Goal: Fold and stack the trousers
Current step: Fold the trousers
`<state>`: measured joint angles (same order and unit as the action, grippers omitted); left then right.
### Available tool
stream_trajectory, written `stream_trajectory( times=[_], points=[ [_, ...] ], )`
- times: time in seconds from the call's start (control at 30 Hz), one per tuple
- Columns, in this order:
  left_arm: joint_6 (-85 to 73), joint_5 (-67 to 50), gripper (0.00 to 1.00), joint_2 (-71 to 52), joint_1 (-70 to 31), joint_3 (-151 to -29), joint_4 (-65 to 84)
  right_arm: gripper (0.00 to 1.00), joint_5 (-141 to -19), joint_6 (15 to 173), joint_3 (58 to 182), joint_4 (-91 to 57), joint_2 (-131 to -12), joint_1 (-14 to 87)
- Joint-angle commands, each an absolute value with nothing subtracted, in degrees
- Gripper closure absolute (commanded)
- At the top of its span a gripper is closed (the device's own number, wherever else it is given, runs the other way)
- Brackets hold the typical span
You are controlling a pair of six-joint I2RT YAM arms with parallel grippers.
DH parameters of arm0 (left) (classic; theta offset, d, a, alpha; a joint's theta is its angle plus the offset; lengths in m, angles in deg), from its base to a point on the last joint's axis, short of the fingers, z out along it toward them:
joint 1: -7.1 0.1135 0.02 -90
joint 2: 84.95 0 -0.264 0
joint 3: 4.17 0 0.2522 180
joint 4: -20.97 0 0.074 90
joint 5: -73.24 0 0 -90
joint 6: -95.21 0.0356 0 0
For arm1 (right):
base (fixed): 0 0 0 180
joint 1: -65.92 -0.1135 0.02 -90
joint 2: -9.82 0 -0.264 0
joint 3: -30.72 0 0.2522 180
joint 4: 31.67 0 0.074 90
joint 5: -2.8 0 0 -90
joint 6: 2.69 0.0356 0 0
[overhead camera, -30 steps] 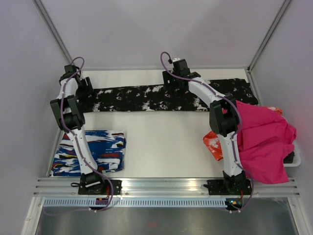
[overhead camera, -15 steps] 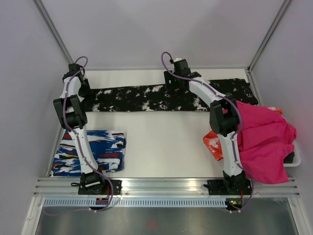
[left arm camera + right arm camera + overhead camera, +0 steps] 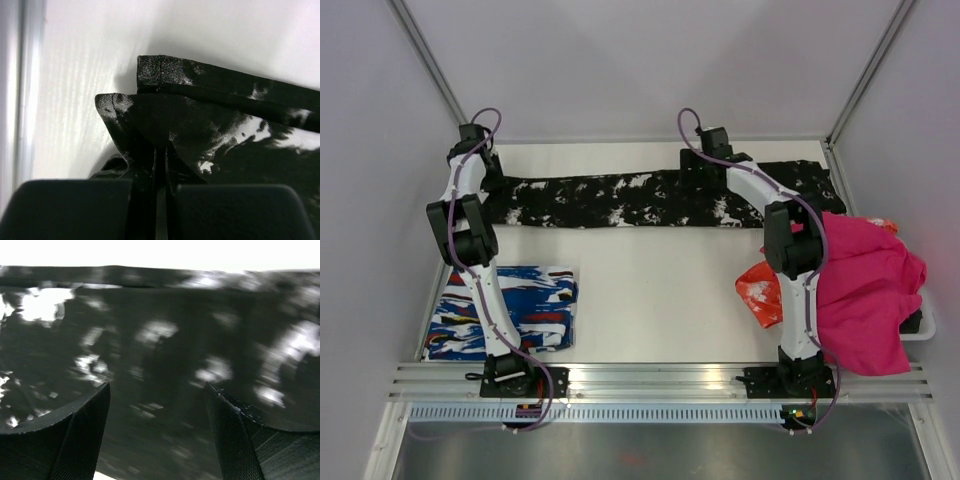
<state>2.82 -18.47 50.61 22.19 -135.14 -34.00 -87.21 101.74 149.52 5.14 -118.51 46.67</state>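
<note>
I can read nothing from here: no words, labels, brands or numbers. The white marks on the trousers (image 3: pixel 620 200) along the far side of the table are irregular splatter, not letters. The blue, white and red streaks on the folded garment (image 3: pixel 510 310) at the near left form no characters either.

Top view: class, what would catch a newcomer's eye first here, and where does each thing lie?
The black, white-splattered trousers lie stretched along the far edge of the table. The left gripper is shut on their left end, and the right gripper is open above them, just right of the middle. A bright magenta cloth is heaped at the right edge, and a folded streaked garment lies near left.
</note>
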Motion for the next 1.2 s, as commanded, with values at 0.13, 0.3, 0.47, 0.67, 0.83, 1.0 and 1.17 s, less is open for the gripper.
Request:
stream_trajectory(
  times=[0.13,0.3,0.47,0.67,0.83,1.0,1.17],
  points=[
    [6.8,-26.24,0.98,38.62,12.05,-141.06,-31.01,0.18,-84.82,105.07,143.27,-2.54,-106.2,54.84],
    [1.82,-34.16,0.98,39.93,3.07,-144.57,-36.97,0.18,-86.84,103.92,138.71,-2.26,-101.81,58.35],
    [-8.31,-33.8,0.98,42.48,-7.3,-148.27,-39.11,0.18,-85.36,104.8,134.57,-3.41,-98.64,61.6],
    [-26.51,-28.1,0.98,47.49,-15.83,-150.65,-35.16,0.18,-82.54,103.39,132.38,-4.11,-96.88,62.75],
    [-31.0,-24.76,0.98,51.71,-18.3,-155.65,-31.37,0.18,-81.48,104.18,129.92,-5.34,-94.95,64.24],
    [-33.46,-19.49,0.98,54.0,-19.53,-153.38,-29.97,0.18,-80.52,104.1,127.98,-5.87,-93.54,66.43],
    [-35.13,-17.9,0.98,55.58,-20.23,-154.42,-27.16,0.18,-80.08,103.39,127.89,-5.61,-93.71,67.32]
  ],
)
